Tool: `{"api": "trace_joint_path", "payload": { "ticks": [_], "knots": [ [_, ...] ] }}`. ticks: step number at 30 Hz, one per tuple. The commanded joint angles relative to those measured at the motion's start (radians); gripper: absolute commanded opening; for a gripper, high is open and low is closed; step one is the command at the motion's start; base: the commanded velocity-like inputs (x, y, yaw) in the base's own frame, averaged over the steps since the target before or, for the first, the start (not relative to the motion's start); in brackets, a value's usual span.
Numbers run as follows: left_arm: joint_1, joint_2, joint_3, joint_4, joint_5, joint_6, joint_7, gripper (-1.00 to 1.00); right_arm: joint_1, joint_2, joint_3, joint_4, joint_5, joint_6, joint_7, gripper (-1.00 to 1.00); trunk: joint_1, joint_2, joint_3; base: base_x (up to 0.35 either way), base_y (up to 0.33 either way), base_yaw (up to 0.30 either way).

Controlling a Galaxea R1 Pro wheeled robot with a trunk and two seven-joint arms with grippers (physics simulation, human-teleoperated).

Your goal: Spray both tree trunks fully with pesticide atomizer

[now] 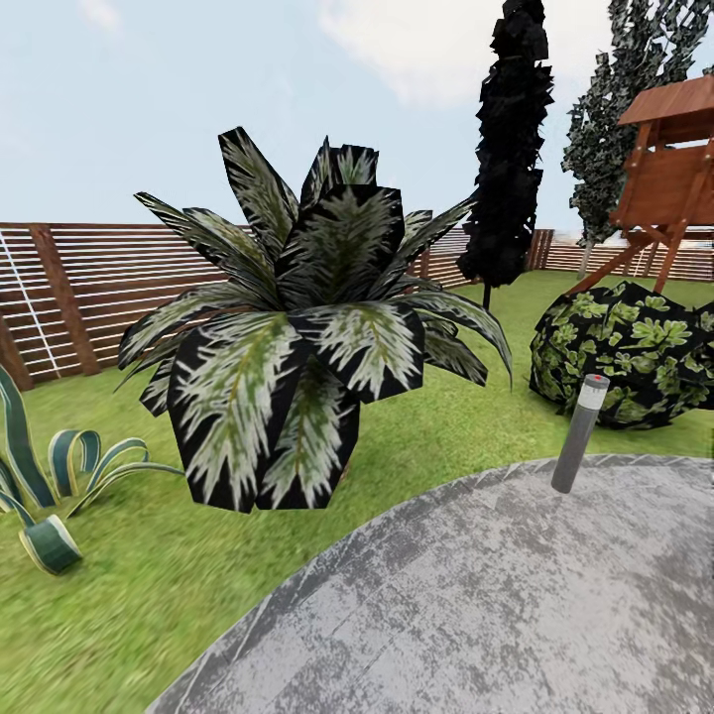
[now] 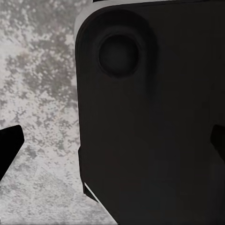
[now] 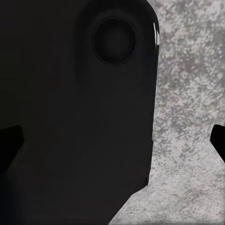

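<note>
Atomizer pickup is looking not yet done, the robot facing a palm-like plant [image 1: 297, 347] beside the paved patch [image 1: 516, 595], both grippers hanging over paving holding nothing visible, finger opening impossible to tell.

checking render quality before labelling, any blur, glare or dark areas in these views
Head view: sharp and evenly lit, no cast shadows, though the palm-like plant has black patches between its leaves. Left wrist view: a dark robot part blocks much of the paving. Right wrist view: the same, with a thin glint on its edge.
</note>
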Motion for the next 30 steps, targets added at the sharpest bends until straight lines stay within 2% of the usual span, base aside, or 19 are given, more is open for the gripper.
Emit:
{"api": "trace_joint_path", "payload": {
  "ticks": [1,14,24,26,27,28,29,30],
  "knots": [
    [0.000,0.000,-0.001,0.000,0.000,-0.003,0.001,1.00,0.000,0.000,-0.001,0.000,-0.001,0.001,0.000,1.00,0.000,0.000,-0.001,0.000,0.000,-0.137],
    [0.000,-0.002,-0.002,-0.004,0.001,-0.030,0.003,1.00,0.000,0.004,-0.005,-0.002,-0.005,0.001,0.000,1.00,0.000,0.000,-0.001,0.000,0.000,-0.254],
    [0.000,0.000,0.002,-0.006,0.008,-0.123,-0.001,1.00,0.000,0.027,-0.015,-0.080,-0.006,0.001,-0.003,1.00,0.000,0.000,-0.001,0.000,0.000,-0.285],
    [0.000,0.001,0.002,-0.006,0.017,-0.140,-0.001,1.00,0.000,0.028,-0.031,-0.084,-0.005,0.000,-0.002,1.00,0.000,0.000,-0.001,0.000,0.000,-0.283],
    [0.000,0.001,0.002,-0.008,0.037,-0.161,-0.001,1.00,0.000,0.027,-0.057,-0.088,-0.005,-0.004,-0.001,1.00,0.000,0.000,-0.001,0.000,0.000,-0.261],
    [0.000,0.001,0.002,-0.008,0.037,-0.161,-0.001,1.00,0.000,0.027,-0.057,-0.088,-0.005,-0.004,-0.001,1.00,0.000,0.000,-0.001,0.000,0.000,-0.261],
    [0.000,0.001,0.002,-0.009,0.050,-0.171,-0.001,1.00,0.000,0.026,-0.074,-0.089,-0.005,-0.009,0.000,1.00,0.000,0.000,-0.001,0.000,0.000,-0.251],
    [0.000,0.001,0.001,-0.010,0.078,-0.189,-0.001,1.00,0.000,0.024,-0.107,-0.091,-0.005,-0.021,0.001,1.00,0.000,0.000,-0.001,0.000,0.000,-0.237]
  ]
}}
